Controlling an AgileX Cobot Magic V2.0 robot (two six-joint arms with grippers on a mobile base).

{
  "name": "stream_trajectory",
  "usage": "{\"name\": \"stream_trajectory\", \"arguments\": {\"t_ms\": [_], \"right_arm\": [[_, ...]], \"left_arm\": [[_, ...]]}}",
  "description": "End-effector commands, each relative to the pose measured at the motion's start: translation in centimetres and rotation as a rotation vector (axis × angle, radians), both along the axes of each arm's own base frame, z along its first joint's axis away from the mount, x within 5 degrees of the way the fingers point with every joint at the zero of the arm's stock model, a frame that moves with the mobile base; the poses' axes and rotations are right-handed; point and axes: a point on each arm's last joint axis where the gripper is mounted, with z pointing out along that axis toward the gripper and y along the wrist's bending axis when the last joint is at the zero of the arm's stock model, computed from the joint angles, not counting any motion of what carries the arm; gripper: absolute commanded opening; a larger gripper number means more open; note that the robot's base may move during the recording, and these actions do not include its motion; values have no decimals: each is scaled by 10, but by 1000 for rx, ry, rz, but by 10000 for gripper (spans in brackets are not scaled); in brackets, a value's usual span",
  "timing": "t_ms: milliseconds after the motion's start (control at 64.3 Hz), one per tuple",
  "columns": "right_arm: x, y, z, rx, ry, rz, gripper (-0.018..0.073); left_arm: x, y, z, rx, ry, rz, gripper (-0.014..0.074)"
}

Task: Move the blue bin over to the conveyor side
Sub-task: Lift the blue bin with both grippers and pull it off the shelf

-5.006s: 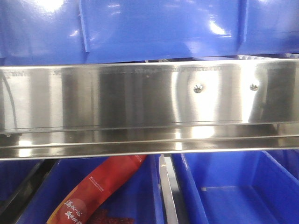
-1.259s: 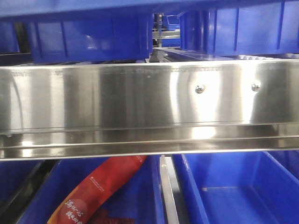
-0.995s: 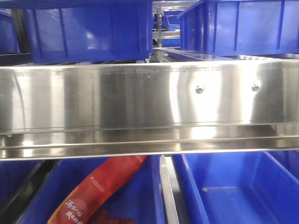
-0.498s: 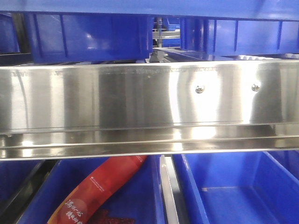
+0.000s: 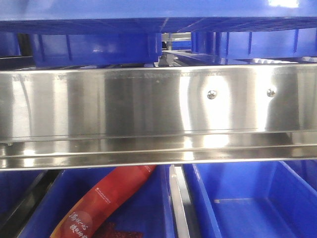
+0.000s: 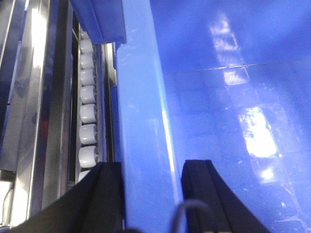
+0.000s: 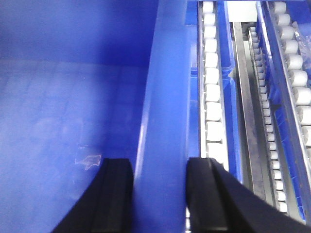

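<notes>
The blue bin [image 5: 158,15] hangs as a glossy blue band across the top of the front view, above the steel rail. In the left wrist view my left gripper [image 6: 153,194] is shut on the bin's left rim [image 6: 141,111], one black finger outside and one inside. In the right wrist view my right gripper [image 7: 159,194] is shut on the bin's right rim [image 7: 165,97] in the same way. The bin's inside [image 7: 63,107] holds nothing that I can see. The conveyor is out of view.
The shiny steel rack rail [image 5: 158,114] crosses the front view. Below it are a blue bin with a red snack packet [image 5: 106,198] and another blue bin [image 5: 247,203]. More blue bins [image 5: 94,47] stand behind. White roller tracks [image 6: 90,111] [image 7: 212,97] run beside the held bin.
Five seconds ago the bin filled the space just above the rail. It then rose almost out of the front view, and its lower edge has since come back down a little.
</notes>
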Motion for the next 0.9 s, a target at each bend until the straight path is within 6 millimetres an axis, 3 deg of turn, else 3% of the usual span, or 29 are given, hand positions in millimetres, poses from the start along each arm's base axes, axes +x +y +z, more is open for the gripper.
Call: {"name": "stream_trajectory", "arguments": {"t_ms": [0, 886], "right_arm": [[-9, -1, 18, 17, -131, 1, -80], [-6, -1, 22, 27, -183, -7, -80]], "left_arm": [[-6, -1, 18, -6, -134, -21, -9], [-6, -1, 18, -6, -134, -21, -9]]}}
